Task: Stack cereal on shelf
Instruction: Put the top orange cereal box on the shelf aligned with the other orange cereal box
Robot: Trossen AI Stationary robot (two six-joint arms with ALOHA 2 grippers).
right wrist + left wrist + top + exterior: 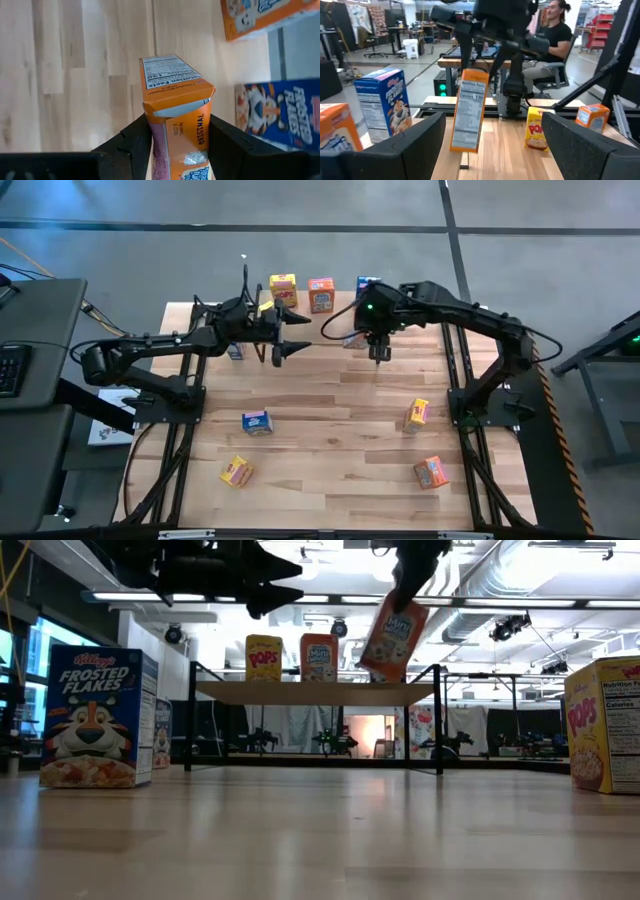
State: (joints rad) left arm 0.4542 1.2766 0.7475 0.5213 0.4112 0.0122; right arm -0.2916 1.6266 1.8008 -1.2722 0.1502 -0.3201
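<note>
I have the right end effector (175, 135) clamped on an orange cereal box (176, 100), which hangs tilted in the air just in front of the shelf (310, 692), clear of the worktop (340, 430). On the shelf stand a yellow Pops box (263, 657) and an orange Mini-Wheats box (319, 658), side by side, with a blue box (367, 284) further along. The left end effector (285, 335) hovers nearby with its fingers spread wide, gripping nothing. A blue Frosted Flakes box (97, 717) stands on the worktop.
</note>
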